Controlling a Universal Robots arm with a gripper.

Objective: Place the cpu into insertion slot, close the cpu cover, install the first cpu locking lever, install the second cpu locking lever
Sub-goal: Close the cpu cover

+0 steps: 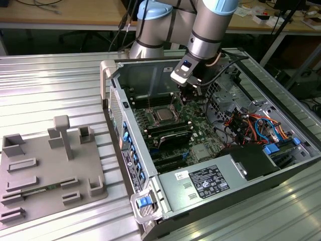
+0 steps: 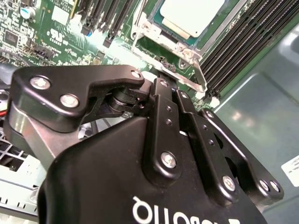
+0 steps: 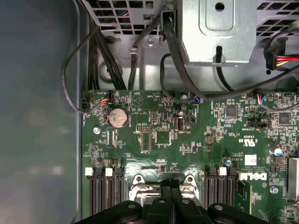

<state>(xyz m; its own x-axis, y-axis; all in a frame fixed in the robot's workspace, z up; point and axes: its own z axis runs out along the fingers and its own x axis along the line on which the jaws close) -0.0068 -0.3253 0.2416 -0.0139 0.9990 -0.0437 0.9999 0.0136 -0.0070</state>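
The small square cpu with a dull silver-grey metal top (image 1: 164, 115) sits in its socket, the thin silvery metal cpu cover (image 2: 164, 40) lying down around it; the black gripper (image 1: 187, 99), fingers pressed together on nothing visible, hangs near at one o'clock in the exterior view. Slipping off the thin metal locking lever (image 2: 201, 78) could gouge the green motherboard (image 3: 159, 140)
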